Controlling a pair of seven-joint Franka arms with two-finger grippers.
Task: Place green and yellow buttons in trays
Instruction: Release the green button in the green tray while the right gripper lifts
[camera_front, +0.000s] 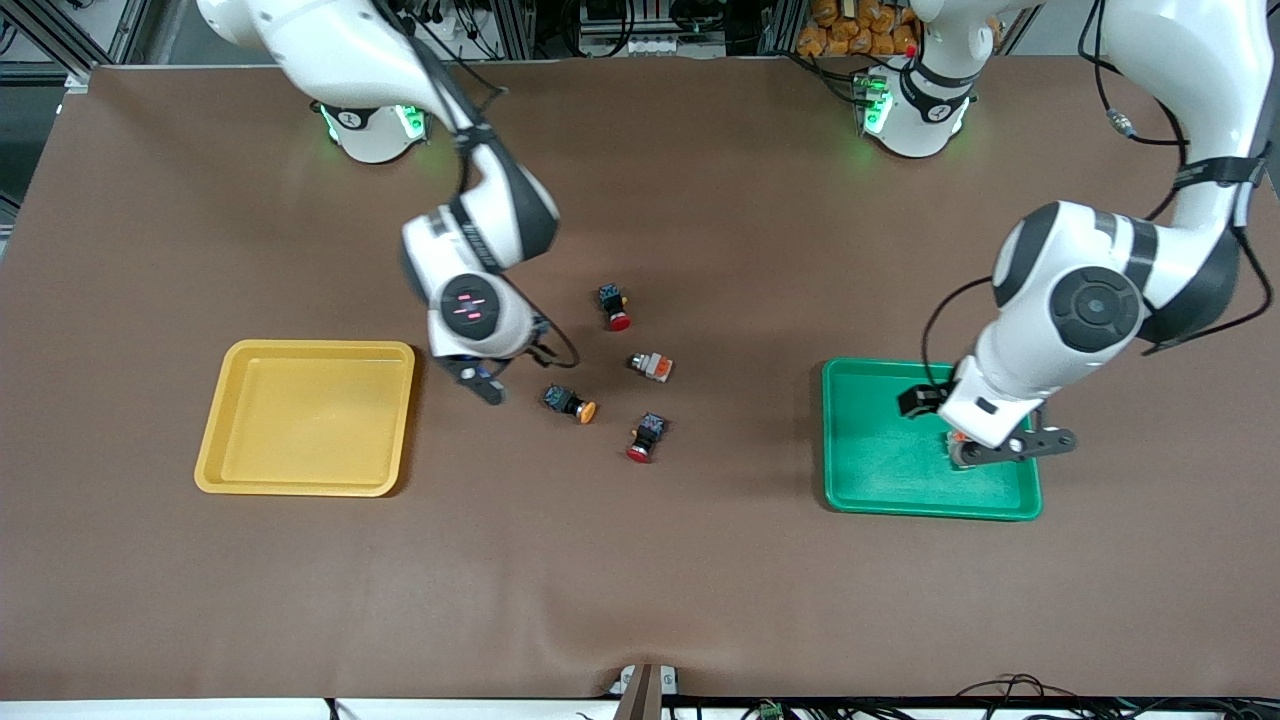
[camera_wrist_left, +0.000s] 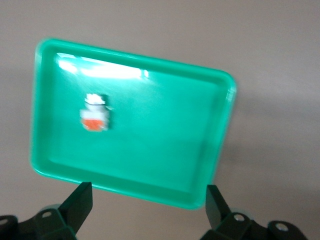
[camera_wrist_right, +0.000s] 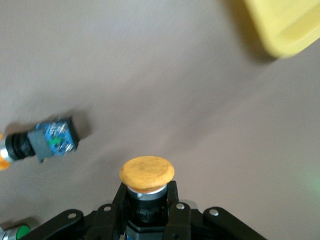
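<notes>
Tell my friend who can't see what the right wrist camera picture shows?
The right gripper is shut on a yellow button, held above the brown table. Another yellow button lies on its side on the table, and a corner of the yellow tray shows at the picture's edge.

Brown table (camera_front: 640, 580): yellow tray (camera_front: 308, 417), green tray (camera_front: 880, 470), four loose switches (camera_front: 650, 367) (clustered between trays).
</notes>
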